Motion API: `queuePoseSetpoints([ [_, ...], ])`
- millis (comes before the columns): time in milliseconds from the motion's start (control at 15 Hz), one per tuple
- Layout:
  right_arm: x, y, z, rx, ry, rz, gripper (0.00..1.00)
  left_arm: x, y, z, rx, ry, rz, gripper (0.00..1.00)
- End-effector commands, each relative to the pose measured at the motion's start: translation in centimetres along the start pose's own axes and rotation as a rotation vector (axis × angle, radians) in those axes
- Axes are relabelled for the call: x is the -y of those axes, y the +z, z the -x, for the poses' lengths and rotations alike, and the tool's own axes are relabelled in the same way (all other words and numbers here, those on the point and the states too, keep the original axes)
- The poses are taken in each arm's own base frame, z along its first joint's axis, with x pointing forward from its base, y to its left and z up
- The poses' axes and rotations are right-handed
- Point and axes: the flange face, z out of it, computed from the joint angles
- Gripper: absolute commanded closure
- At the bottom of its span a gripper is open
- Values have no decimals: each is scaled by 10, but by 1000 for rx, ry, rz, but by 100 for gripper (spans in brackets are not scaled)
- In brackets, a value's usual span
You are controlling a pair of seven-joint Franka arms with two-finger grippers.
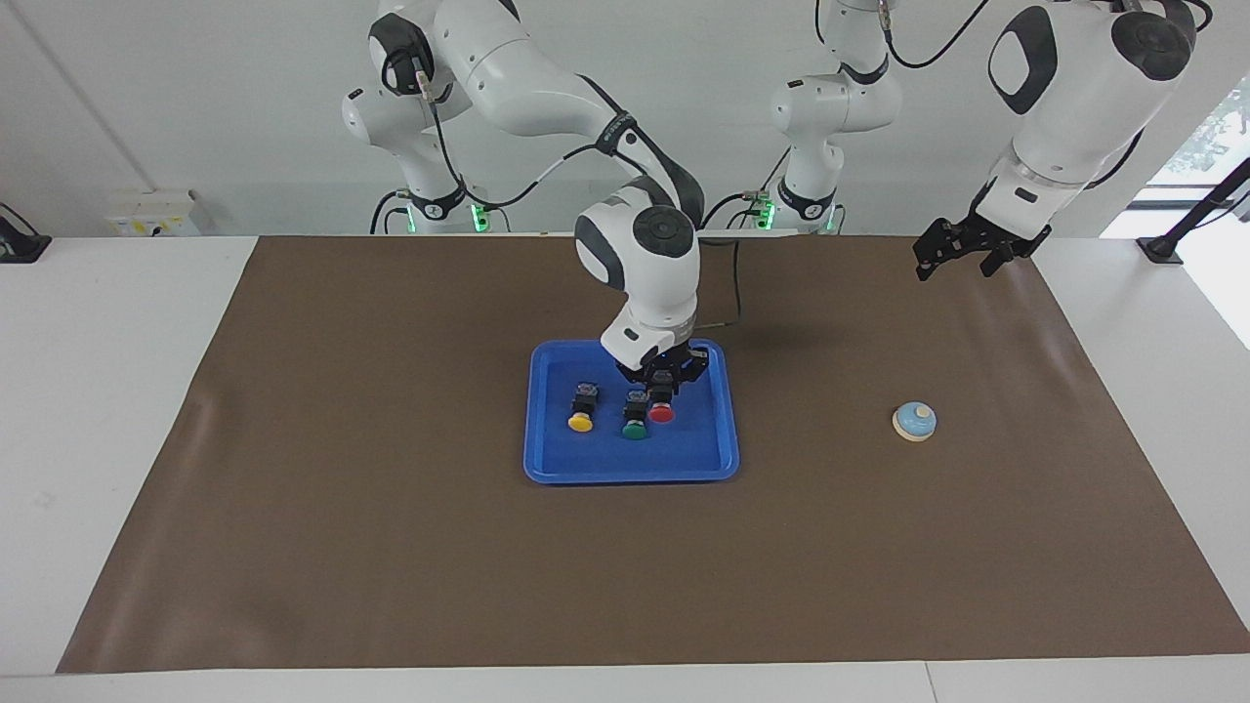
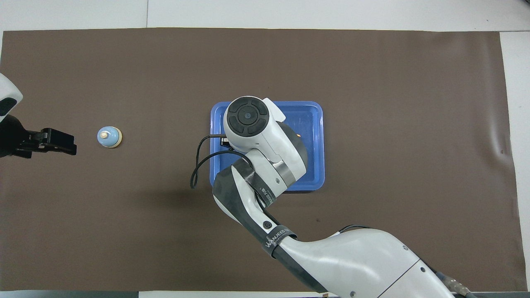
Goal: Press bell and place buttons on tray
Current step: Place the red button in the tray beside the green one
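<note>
Under right tool: red button.

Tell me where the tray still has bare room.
The tray is bare along its rim farthest from the robots. Yellow button, green button and red button crowd the middle row under the right gripper.

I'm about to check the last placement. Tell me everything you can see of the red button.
The red button is a small push-button switch: a black blocky body with a round red cap. It lies on its side in the blue tray, cap pointing away from the robots, close beside the green button toward the left arm's end. The right gripper is low right over its body; whether the fingers still touch it cannot be told. In the overhead view the right arm hides it completely.
</note>
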Motion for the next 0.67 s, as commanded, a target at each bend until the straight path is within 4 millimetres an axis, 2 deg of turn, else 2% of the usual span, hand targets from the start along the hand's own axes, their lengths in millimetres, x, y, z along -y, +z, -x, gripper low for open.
queuePoseSetpoints([
  [0, 14, 12, 1, -24, 22, -12, 100, 2, -3, 6, -21, -7, -12, 0],
  [334, 22, 25, 8, -23, 12, -12, 100, 2, -3, 6, -21, -7, -12, 0],
  [401, 24, 30, 7, -38, 10, -25, 94, 2, -3, 6, -21, -7, -12, 0],
  [468, 23, 41, 7, -47, 10, -34, 77, 2, -3, 6, -21, -7, -12, 0],
  [534, 23, 49, 7, -45, 13, -34, 50, 2, -3, 6, -21, -7, -12, 0],
  [601, 23, 48, 6, -43, 20, -31, 1, 2, -3, 6, -21, -7, -12, 0],
])
